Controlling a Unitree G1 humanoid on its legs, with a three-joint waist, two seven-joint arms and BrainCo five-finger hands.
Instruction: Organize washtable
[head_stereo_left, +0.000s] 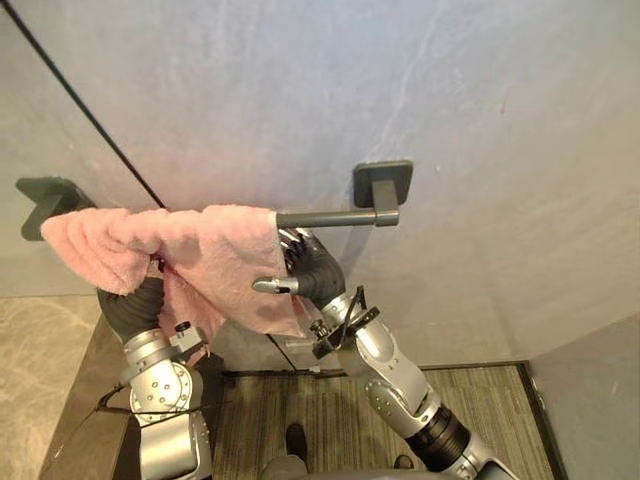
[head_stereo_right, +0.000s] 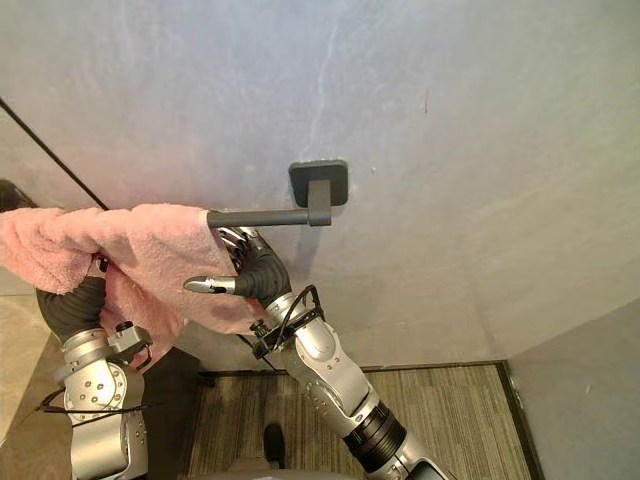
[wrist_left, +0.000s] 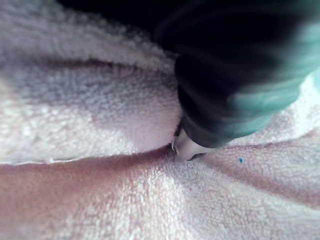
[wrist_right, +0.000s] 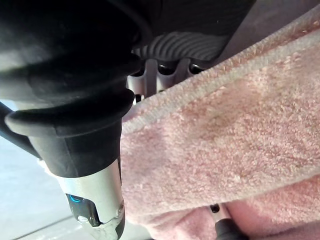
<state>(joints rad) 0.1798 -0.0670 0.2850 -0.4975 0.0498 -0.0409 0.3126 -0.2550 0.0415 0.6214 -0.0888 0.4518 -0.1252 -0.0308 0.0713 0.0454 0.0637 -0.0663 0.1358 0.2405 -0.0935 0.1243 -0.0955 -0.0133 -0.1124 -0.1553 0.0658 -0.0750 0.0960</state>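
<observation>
Here, pink towel (head_stereo_left: 210, 250) hangs over rail (head_stereo_left: 335, 217). Left hand (wrist_left: 215, 110) under towel, right hand (head_stereo_left: 315, 272) at its edge; grip of both unclear. Right wrist view shows hem (wrist_right: 200, 88).

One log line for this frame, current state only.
pink towel draped over wall bar | left hand under towel | right hand at towel's right edge

Both arms reach up and forward. The left hand (head_stereo_left: 133, 303) is raised on the left, dark cover toward the camera. The right hand (head_stereo_left: 312, 270) is raised near centre, forearm slanting up from lower right.
</observation>
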